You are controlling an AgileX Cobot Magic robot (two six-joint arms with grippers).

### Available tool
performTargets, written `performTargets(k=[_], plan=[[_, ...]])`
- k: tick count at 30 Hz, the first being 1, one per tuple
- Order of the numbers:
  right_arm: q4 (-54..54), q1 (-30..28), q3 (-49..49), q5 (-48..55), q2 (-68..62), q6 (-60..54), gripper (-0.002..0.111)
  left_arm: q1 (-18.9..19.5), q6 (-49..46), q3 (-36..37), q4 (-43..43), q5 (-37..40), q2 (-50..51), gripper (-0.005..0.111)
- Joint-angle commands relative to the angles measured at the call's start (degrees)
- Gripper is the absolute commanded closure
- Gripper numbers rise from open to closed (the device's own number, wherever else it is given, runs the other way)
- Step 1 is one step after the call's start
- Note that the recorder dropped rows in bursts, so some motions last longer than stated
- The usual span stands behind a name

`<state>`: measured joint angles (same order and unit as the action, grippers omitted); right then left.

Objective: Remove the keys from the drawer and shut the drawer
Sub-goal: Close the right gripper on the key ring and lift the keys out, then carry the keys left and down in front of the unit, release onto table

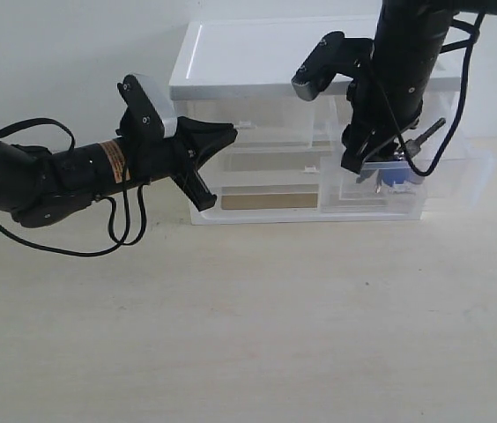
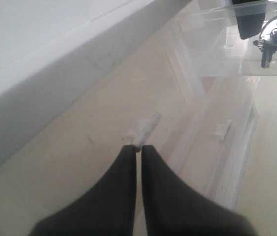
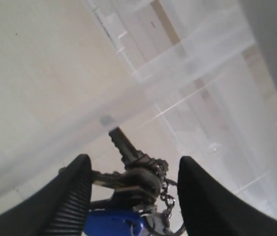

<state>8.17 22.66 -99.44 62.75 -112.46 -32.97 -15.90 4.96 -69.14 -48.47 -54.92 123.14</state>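
Observation:
The keys (image 3: 138, 179) lie in the pulled-out right-hand drawer (image 1: 464, 176), a grey bunch with a blue fob (image 3: 113, 223). My right gripper (image 3: 133, 160) reaches down into that drawer and stands open, one finger on each side of the bunch. In the exterior view the blue fob (image 1: 396, 179) shows just under this gripper (image 1: 376, 167). My left gripper (image 2: 139, 146) is shut, its fingertips right at a white tab handle (image 2: 146, 127) on the cabinet's upper left drawer. From the left wrist the keys (image 2: 271, 42) appear far off through the drawer's clear wall (image 2: 227, 59).
The white cabinet (image 1: 257, 62) stands against the back wall on a pale table (image 1: 257, 326). Its left half-width drawer (image 1: 266, 181) and the wide drawers are pushed in. Black cables (image 1: 129, 229) hang from the left arm over the table.

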Motion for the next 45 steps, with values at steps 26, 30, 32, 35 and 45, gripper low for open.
performTargets(k=[26,30,32,35,45], plan=[[2.7,-0.2,0.8,-5.9,4.6,5.1,0.108,0.6,0.4,-0.9,5.6,5.4,0.1,0.102],[2.4,-0.2,0.8,-5.8,7.9,5.4,0.108,0.6,0.4,-0.9,5.6,5.4,0.1,0.102],[1.9,-0.2,0.8,-5.9,8.9,5.2,0.108,0.6,0.4,-0.9,5.6,5.4,0.1,0.102],[1.8,-0.2,0.8,-6.0,9.7,5.2,0.108,0.6,0.4,-0.9,5.6,5.4,0.1,0.102],[-1.2,2.7,0.8,-6.8,21.2,6.5,0.108,0.6,0.4,-0.9,5.6,5.1,-0.2,0.102]])
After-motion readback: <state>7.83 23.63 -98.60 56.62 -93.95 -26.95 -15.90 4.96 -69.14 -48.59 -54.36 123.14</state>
